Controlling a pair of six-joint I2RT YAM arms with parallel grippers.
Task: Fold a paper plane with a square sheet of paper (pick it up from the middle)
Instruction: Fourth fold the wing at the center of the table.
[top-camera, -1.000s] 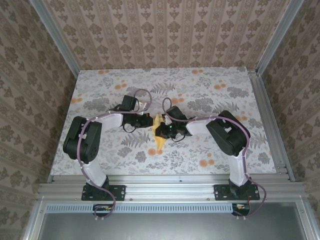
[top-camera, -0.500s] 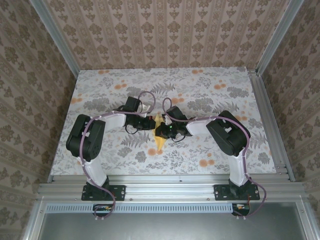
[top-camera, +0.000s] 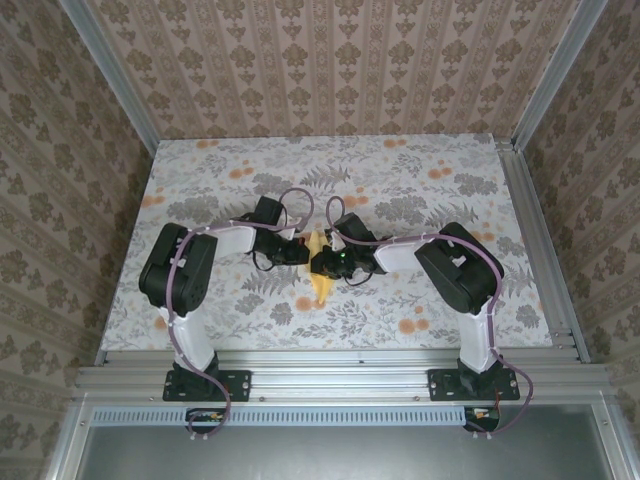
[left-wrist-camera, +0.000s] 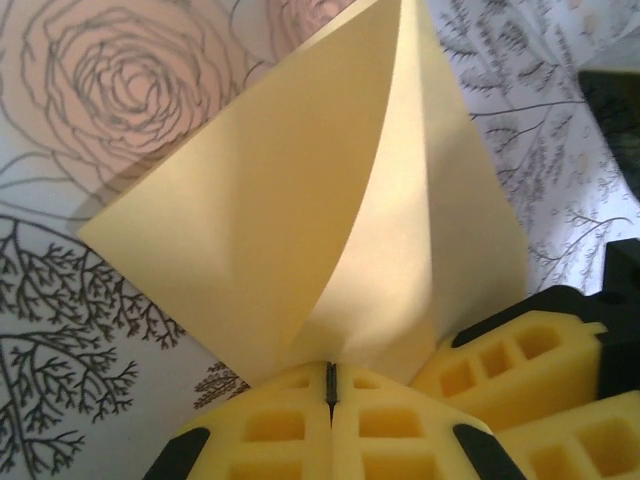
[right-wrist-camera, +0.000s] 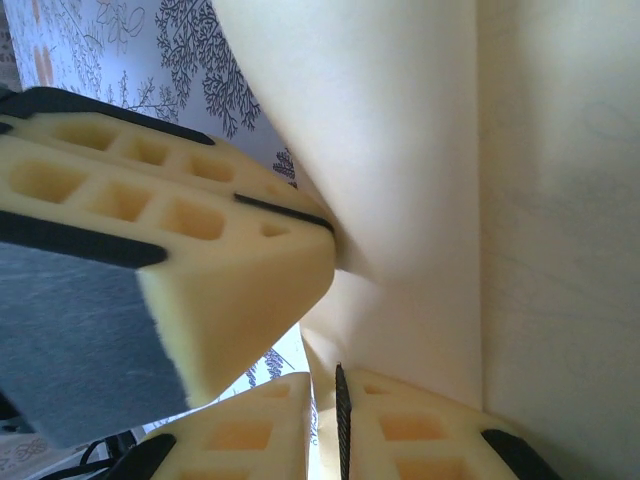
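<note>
The mustard-yellow sheet of paper (top-camera: 320, 287) stands folded into a narrow pointed shape at the middle of the table, between both grippers. My left gripper (top-camera: 303, 252) reaches it from the left. In the left wrist view its foam fingers (left-wrist-camera: 280, 430) are pressed together on the paper's (left-wrist-camera: 300, 200) lower edge, and two flaps spread out above them. My right gripper (top-camera: 324, 263) comes in from the right. In the right wrist view its jaws (right-wrist-camera: 338, 405) stand a sliver apart, and the paper (right-wrist-camera: 420, 180) lies against one pad. The left gripper (right-wrist-camera: 322, 232) pinches the fold just above.
The table (top-camera: 450, 210) carries a grey leaf and orange flower print. Patterned walls and aluminium rails (top-camera: 530, 230) close it in on three sides. Both arms bend inward, their cables (top-camera: 290, 195) looping over the centre.
My left arm's elbow has swung right and inward while its gripper stayed on the paper. The right gripper's jaws have parted slightly. The paper has hardly moved.
</note>
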